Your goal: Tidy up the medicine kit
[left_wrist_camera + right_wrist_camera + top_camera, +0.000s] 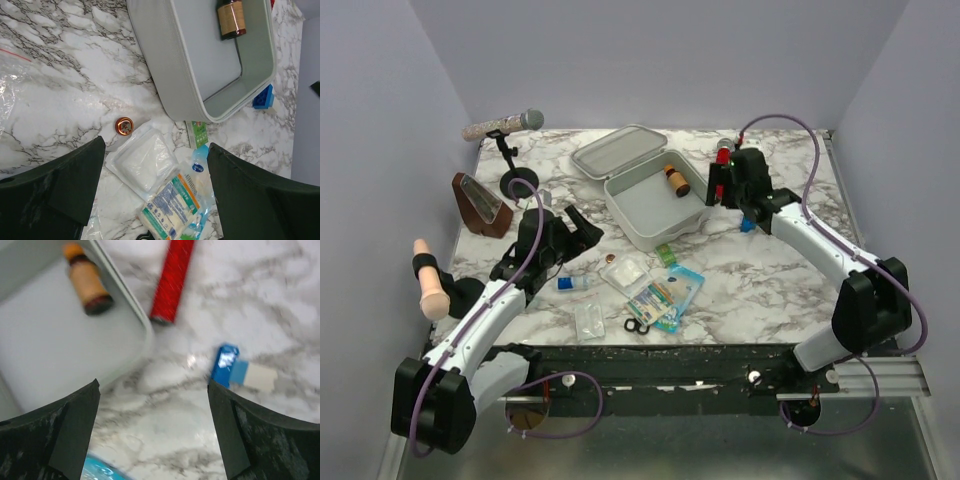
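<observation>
Your medicine kit (648, 200) sits open near the back middle of the marble table (770, 270), its lid laid flat behind it toward the far left. Inside lies only a brown bottle (231, 19) with an orange cap, on its side against the far right wall. Your left gripper (156, 146) is spread wide and holds nothing. It hangs over the loose supplies in front of the kit: a white gauze packet (142, 165) directly below it, a small copper-coloured round piece (124, 126) just to that packet's left, a printed flat packet (172, 205) overlapping the gauze on the near side, and a small green box (199, 132) close by the kit's near corner. Your right gripper (152, 385) is also spread and empty, over bare marble beside the kit's right corner. A red cylinder (172, 280) lies just outside the kit wall there, and a blue block (224, 365) lies a little apart from it.
</observation>
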